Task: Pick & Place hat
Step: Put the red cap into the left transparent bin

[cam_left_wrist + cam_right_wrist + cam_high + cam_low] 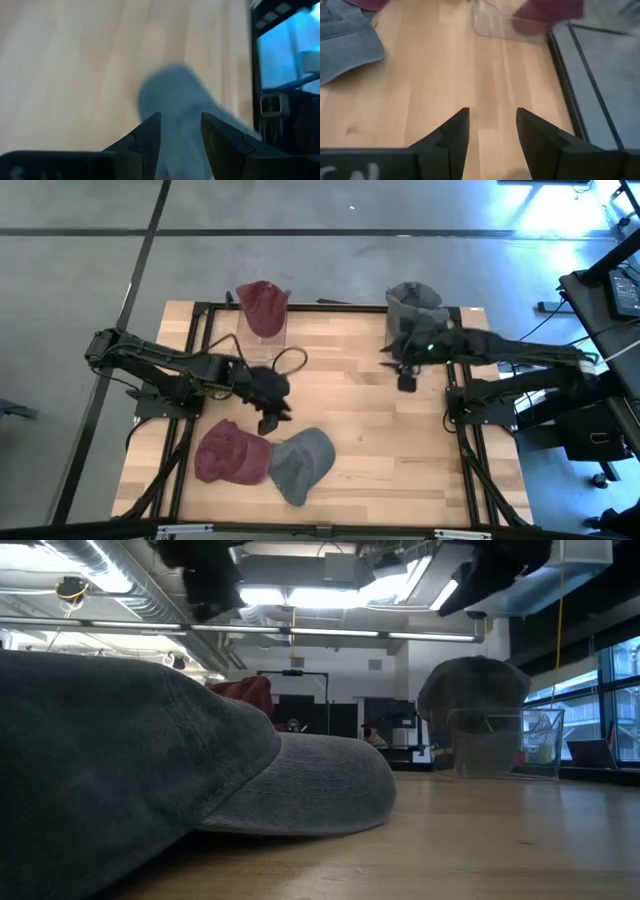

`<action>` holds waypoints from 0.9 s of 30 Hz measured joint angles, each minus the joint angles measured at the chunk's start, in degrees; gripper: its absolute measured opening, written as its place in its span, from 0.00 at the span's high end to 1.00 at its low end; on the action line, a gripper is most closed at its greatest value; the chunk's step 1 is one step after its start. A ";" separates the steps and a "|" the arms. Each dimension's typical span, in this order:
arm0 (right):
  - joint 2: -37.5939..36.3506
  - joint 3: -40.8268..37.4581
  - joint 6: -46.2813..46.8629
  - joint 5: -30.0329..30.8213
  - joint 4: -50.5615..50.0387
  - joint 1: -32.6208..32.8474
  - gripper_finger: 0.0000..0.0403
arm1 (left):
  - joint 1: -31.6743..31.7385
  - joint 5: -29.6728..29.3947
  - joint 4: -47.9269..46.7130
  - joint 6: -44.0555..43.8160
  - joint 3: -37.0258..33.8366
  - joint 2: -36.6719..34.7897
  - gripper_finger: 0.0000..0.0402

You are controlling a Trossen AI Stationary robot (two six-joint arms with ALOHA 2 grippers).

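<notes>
Landmark: the wooden table (pixel 380 450); every place below is given from it.
My left gripper (pixel 270 418): above the table's left-centre, just off the near hats, fingers spread with nothing between them; in my wrist view the grey hat shows through the gap.
My right gripper (pixel 407 378): above the table's right-centre, close to the far-right stand, fingers spread and empty over bare wood.
Grey hat (pixel 300 463): flat on the table's near edge, brim toward the table's middle, touching the red hat (pixel 230 453) at its left.
Other hats: a second red one sits on a clear stand (pixel 262 330) at the far-left edge; a second grey one (pixel 414 304) sits on the far-right stand.
Risk, pinching two: the near hats touch, so if I close low at their seam I may catch both and drag the red one along.
Risk, soft cloth: I judge the crown will fold under my fingers; a shallow bite on the brim could slip out on the lift.
Risk, stands: they look light, so a hat set down off-centre could tip one or slide off.
Risk, arms: both my grippers sit near the table's middle, so a crossing reach could bump them together.
Writing: none that I can read on hats, stands or table; no brand mark shows.
</notes>
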 joint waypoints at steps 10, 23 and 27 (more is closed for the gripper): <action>8.11 -2.72 5.97 9.16 9.49 7.64 0.60 | -15.61 -8.22 -25.35 -43.21 3.50 -0.04 0.67; 14.88 -2.90 2.58 9.13 15.11 9.46 0.60 | -31.12 -7.49 -44.13 -85.28 3.26 -0.02 0.59; 15.27 -2.90 2.57 9.13 15.21 9.46 0.60 | -32.71 -7.70 -44.11 -87.46 3.26 -0.02 0.57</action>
